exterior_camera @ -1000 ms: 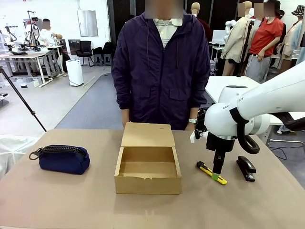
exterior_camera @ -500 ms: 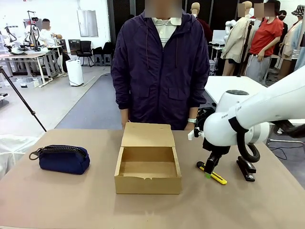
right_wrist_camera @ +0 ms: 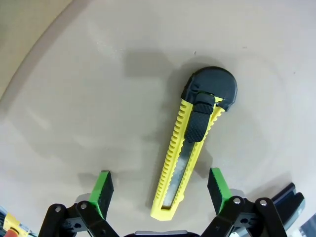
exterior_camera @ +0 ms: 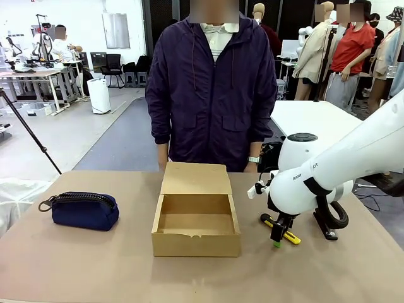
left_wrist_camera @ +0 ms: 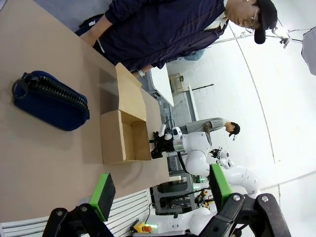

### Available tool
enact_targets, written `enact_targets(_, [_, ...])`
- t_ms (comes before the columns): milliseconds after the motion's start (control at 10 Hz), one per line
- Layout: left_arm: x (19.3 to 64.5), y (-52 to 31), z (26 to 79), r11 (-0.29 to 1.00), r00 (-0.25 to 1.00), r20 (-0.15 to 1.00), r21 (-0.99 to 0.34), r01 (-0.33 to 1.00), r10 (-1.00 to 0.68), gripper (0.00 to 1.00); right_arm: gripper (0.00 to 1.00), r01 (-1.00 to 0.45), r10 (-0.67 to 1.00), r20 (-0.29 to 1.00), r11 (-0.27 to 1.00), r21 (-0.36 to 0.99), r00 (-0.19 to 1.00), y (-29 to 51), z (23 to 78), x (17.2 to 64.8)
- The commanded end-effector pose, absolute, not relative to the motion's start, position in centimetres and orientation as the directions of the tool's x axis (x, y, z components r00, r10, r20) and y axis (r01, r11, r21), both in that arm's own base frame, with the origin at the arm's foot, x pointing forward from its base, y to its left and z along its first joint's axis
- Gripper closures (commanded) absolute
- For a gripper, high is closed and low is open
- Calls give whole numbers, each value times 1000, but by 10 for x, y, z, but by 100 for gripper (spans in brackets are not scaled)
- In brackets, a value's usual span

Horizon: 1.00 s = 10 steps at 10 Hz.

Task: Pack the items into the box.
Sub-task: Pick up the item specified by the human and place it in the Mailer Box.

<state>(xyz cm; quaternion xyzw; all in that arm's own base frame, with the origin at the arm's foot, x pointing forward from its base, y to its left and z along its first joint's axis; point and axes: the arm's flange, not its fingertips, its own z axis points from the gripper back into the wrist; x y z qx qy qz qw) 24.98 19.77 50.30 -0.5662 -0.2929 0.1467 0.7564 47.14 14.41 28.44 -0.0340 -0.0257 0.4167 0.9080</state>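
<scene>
The yellow-and-black utility knife point(right_wrist_camera: 190, 158) lies flat on the table, its near end between the pads of my right gripper point(right_wrist_camera: 160, 190), which hangs open just above it. In the front view that gripper point(exterior_camera: 276, 240) points down over the knife point(exterior_camera: 291, 237), right of the open tan cardboard box point(exterior_camera: 196, 218). The black stapler point(exterior_camera: 327, 231) lies further right, partly hidden behind the arm's cable. My left gripper point(left_wrist_camera: 162, 190) stands open and empty, high over the table, far from the box point(left_wrist_camera: 123, 136).
A navy zip pouch point(exterior_camera: 84, 209) sits at the table's left. A person point(exterior_camera: 211, 88) stands at the far edge behind the box, whose lid flap point(exterior_camera: 194, 178) leans back. Bare tabletop lies in front of the box and between it and the pouch.
My right arm has sunk lower and shifted a little left, bringing its open gripper down over the knife. Box, pouch and stapler have stayed put.
</scene>
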Motion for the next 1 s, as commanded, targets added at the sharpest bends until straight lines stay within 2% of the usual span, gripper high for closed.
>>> enact_targets(0, [250, 198, 505, 305, 780, 286, -944, 129, 557, 0, 0, -717, 725, 29, 686, -124, 688, 150, 282, 476])
enact_targets(300, [250, 198, 505, 305, 780, 286, -944, 129, 557, 0, 0, -678, 686, 76, 727, -105, 724, 148, 282, 477])
enact_targets(400, [250, 198, 505, 305, 780, 286, -944, 129, 557, 0, 56, -678, 683, 81, 731, -82, 726, 146, 281, 478])
enact_targets(500, [250, 198, 505, 305, 780, 286, -944, 129, 557, 0, 100, -683, 686, 78, 727, -71, 723, 144, 281, 478])
enact_targets(900, [250, 198, 505, 305, 780, 286, -944, 129, 557, 0, 100, -670, 666, 85, 743, 12, 741, 129, 285, 485])
